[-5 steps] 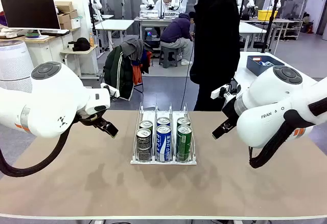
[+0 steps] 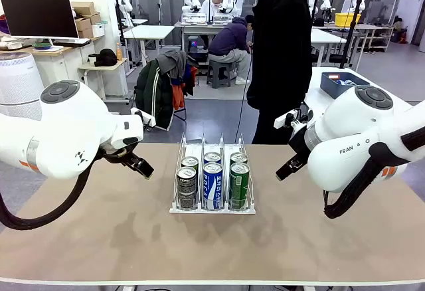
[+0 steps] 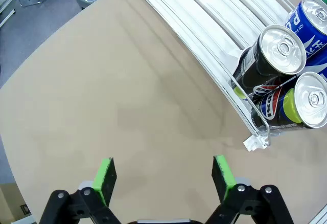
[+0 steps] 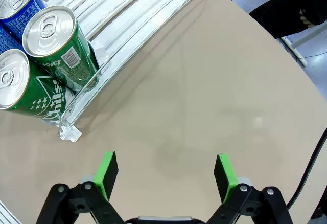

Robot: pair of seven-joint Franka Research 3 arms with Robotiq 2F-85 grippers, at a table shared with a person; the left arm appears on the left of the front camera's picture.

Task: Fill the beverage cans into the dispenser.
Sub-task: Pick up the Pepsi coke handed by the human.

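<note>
Tan tabletop (image 2: 99,238) out front, busy lab behind, and a person (image 2: 282,52) in black standing at the far edge. Dead centre sits the white wire dispenser (image 2: 212,209), three lanes side by side. Every can I can spot is already in it: two black cans (image 2: 187,183) in the lane nearest the left arm, two blue cans (image 2: 212,183) in the middle, two green cans (image 2: 238,181) nearest the right arm. All are upright with silver tops up, packed at the near end of their lanes.

The left fingers (image 3: 106,178) are spread wide and carry nothing, hanging over bare tabletop just beside the black cans. The right fingers (image 4: 223,172) are spread and empty too, beside the green cans.

My read: this is a pause between cans, or loading is close to done. The far half of each lane shows bare white rails, so there is room. A next can would need a firm pinch round its body, kept upright, then lowered between the thin wires.
</note>
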